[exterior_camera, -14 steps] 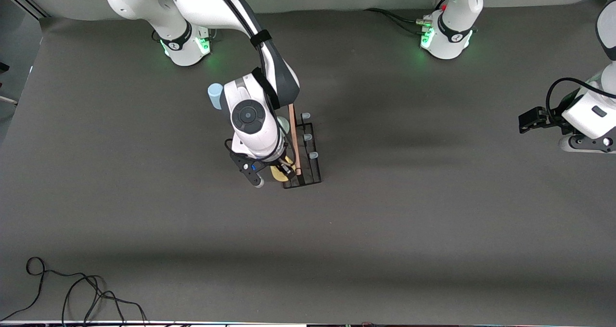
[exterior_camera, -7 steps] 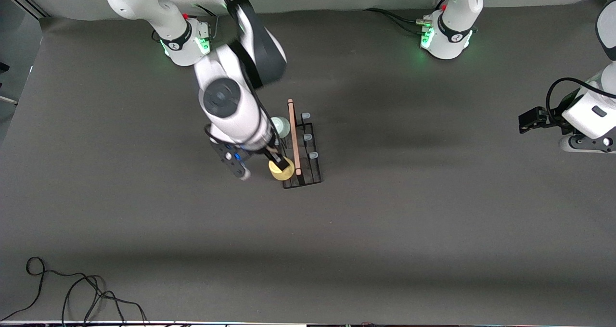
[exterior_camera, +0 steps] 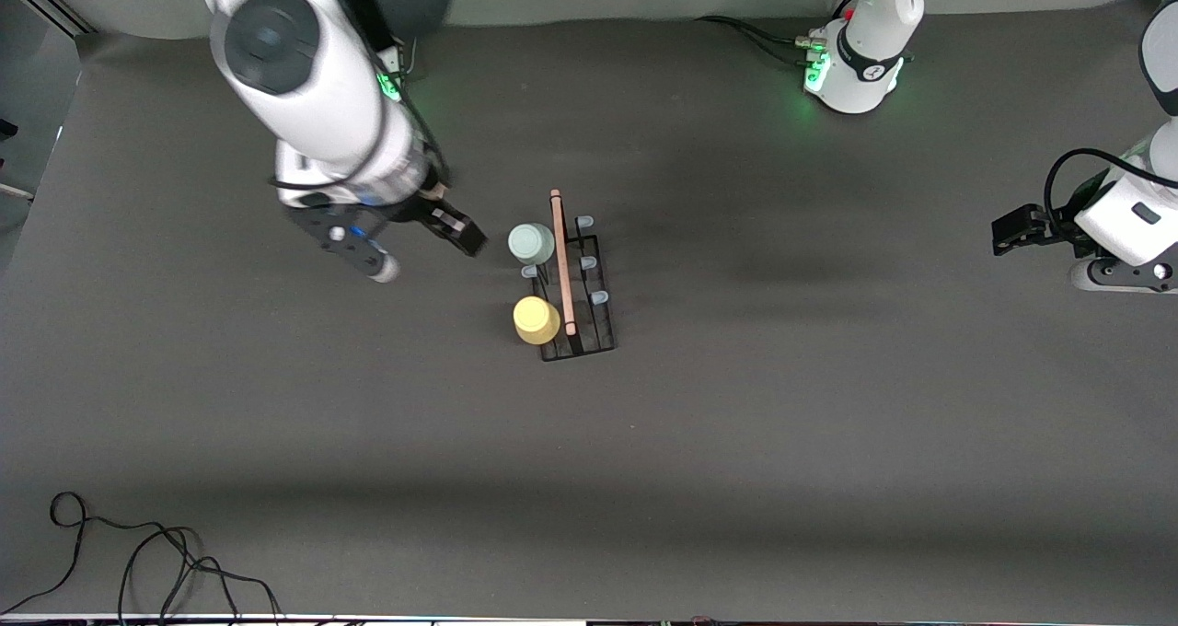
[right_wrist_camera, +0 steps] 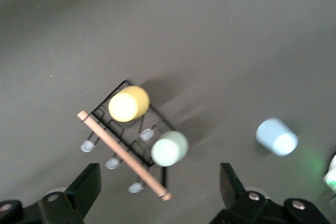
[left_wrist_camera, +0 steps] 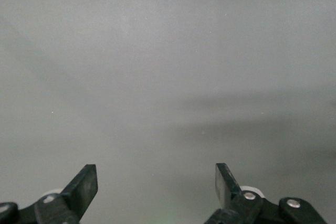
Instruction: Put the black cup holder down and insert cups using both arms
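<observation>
Two cups sit upturned on the black cup holder at mid-table: the yellow cup on the peg nearest the front edge, the mint green cup farther back, one peg bare between them and three bare past the wooden handle. Your right gripper, jaws wide and empty, hangs over the table beside the rack toward the right arm's end, and only the right wrist view shows the light blue cup lying loose nearby. Watch that grasp, since a tapered tumbler can squirt out, or a careless approach can nudge the light rack; your left gripper waits open and empty at the left arm's edge.
</observation>
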`<state>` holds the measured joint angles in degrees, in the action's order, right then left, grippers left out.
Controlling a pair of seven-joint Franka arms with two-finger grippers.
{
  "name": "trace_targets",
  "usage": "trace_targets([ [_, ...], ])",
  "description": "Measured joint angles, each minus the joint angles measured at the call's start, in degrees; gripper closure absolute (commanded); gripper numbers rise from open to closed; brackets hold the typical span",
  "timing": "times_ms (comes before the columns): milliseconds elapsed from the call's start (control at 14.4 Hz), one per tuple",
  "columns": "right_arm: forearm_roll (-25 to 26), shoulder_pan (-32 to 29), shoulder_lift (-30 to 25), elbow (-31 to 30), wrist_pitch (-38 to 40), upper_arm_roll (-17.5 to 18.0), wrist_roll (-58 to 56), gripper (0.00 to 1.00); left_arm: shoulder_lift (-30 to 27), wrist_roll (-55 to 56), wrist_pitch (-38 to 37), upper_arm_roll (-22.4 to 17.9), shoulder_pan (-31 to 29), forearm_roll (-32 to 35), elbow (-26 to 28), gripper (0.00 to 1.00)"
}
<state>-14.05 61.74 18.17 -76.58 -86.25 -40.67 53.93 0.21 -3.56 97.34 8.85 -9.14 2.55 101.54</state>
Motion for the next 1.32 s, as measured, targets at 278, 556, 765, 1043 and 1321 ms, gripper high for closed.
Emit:
trace_targets([
  [278, 7.4, -10.6, -9.4, -5.7, 0.7, 5.3, -19.5, 0.00, 0.0, 0.0, 0.0, 0.0, 0.0, 0.0, 0.0, 0.00],
  [556, 9.7, -32.3, -15.4, -9.7, 0.7, 20.8, -35.9, 0.00, 0.0, 0.0, 0.0, 0.0, 0.0, 0.0, 0.0, 0.00],
  [765, 11.0, -47.8, -16.2, -10.1, 0.7, 30.4, -46.7, 0.00, 0.0, 0.0, 0.0, 0.0, 0.0, 0.0, 0.0, 0.00],
  [1043, 11.1, -60.3, -16.5, -10.3, 0.5, 37.5, -54.9, 0.00, 0.0, 0.0, 0.0, 0.0, 0.0, 0.0, 0.0, 0.00],
  [1321, 12.6, -60.5, -16.5, -10.5, 0.2, 38.2, -56.5, 0.00, 0.0, 0.0, 0.0, 0.0, 0.0, 0.0, 0.0, 0.00],
])
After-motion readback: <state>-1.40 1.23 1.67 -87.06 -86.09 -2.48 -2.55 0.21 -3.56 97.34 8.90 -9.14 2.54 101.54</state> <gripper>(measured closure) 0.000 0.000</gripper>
